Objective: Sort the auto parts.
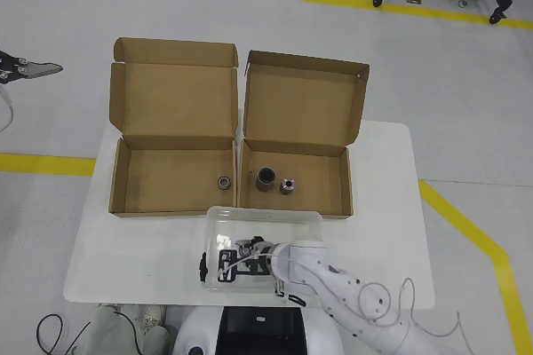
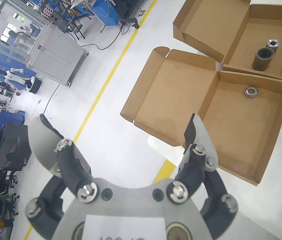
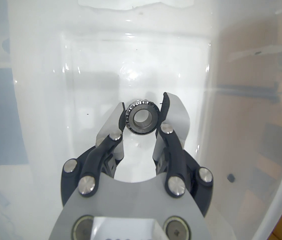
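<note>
A: Where's the part?
B: Held bearing (image 3: 142, 120) is inside the clear bin (image 1: 215, 217) at the counter's (image 1: 382, 222) near edge, between the pads of the right claw (image 3: 143, 106). Both pads touch its outer ring, 1 per side, so the claw is narrowed onto it. Can't tell if it rests on the bin floor or hangs just off it.
A: Left side?
B: Left claw (image 2: 118, 121) is spread wide with nothing in it. It's over the floor, off to the left of the left box (image 2: 231, 131).
A: Orientation?
B: Bore faces the wrist camera, so the axis runs roughly along the claw's approach. It's tipped a little, and rollers show on 1 flank. No real long axis: it's squat, wider than tall.
A: Handling?
B: Looks like steel, so likely dense for its size, rigid, not fragile. The roller band is rounded and probably slick, so the tapered flank could squirt out of a loose pinch. A pinch across the outer diameter at mid-height, as placed now, looks right.
A: Destination?
B: Judging by contents, the left box. It already has 1 matching boxed bearing (image 2: 250, 91). Right box (image 2: 256, 38) has the dark sleeve (image 2: 263, 59) and small bushing (image 2: 273, 44), both upright, just beside each other.
</note>
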